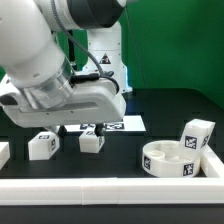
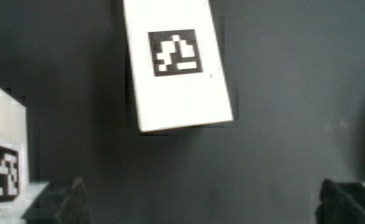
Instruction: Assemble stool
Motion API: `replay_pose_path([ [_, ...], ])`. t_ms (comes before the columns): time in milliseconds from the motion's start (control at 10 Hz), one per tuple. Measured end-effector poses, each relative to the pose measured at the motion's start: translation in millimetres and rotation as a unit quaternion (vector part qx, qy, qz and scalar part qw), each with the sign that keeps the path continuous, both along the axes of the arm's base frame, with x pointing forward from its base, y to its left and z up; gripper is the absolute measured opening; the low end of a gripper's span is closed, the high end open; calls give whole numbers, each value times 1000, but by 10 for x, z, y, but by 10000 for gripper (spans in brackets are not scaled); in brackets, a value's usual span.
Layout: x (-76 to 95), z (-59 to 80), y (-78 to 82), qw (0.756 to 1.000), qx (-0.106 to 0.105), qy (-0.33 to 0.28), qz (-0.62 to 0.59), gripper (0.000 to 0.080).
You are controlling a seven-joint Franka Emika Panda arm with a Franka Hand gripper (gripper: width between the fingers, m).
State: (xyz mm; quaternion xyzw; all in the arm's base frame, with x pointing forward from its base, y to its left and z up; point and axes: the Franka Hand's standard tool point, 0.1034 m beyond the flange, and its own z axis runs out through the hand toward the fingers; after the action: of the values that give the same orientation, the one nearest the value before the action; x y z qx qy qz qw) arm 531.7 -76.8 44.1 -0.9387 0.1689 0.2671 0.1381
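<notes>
The stool's round white seat [image 1: 168,160] lies at the exterior view's right, near the front rail. A tagged white leg [image 1: 92,140] lies just below my gripper [image 1: 95,122]. A second leg [image 1: 40,145] lies to its left and a third [image 1: 197,135] leans in the seat. In the wrist view the gripper [image 2: 205,205] is open, its dark fingertips [image 2: 63,205] wide apart with only dark table between them. A tagged leg [image 2: 175,65] lies ahead of the fingers and another leg [image 2: 1,150] shows at the frame's edge.
White border rails run along the front [image 1: 110,190] and the exterior view's right [image 1: 215,165]. The marker board [image 1: 118,125] lies flat behind the legs. Another white block [image 1: 3,153] sits at the far left edge. My arm's bulk fills the upper left.
</notes>
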Motion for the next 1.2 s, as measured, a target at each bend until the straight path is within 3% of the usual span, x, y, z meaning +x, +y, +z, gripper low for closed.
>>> replay_pose_path([
  [100,-1,-1,1,1000,0,0,0,649],
  [200,-21,-8,-1,1000,-15,12,-7,649],
  [300,-63,-43,16,998,-52,33,-12,649],
  [400,-94,-79,40,998,-56,36,-18,649],
  [900,-170,-130,25,997,-48,47,-23,649],
  [1000,-175,-161,20,999,-36,29,3,649],
  [1200,-320,-175,49,996,-6,84,14,649],
])
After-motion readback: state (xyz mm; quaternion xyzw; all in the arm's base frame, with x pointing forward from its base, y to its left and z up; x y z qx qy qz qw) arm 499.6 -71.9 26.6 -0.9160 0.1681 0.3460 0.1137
